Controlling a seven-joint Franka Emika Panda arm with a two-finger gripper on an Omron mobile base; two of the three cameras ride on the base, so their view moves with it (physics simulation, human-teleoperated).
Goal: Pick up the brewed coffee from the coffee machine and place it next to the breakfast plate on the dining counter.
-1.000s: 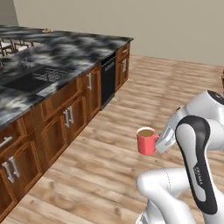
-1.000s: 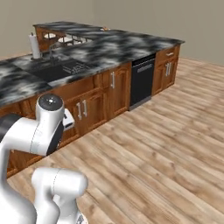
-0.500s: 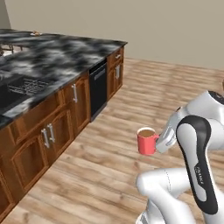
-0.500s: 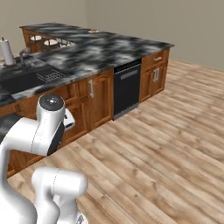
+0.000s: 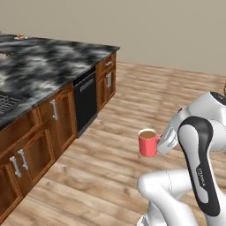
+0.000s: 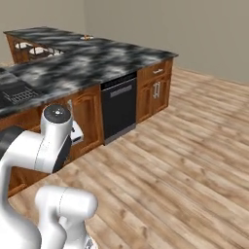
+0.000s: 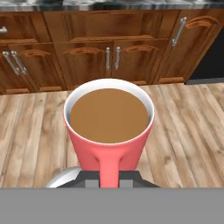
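Between the closed fingers of the gripper [image 7: 109, 180]: one red mug [image 7: 109, 131] of brown coffee, clamped by its handle; one mug counted. Mug upright, axis vertical, rim up, handle pointing back at the gripper; wooden cabinets [image 7: 109, 52] beyond it.

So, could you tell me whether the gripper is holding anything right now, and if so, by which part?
Yes: the gripper is shut on the red mug of coffee, holding it by its side handle, upright above the wooden floor.
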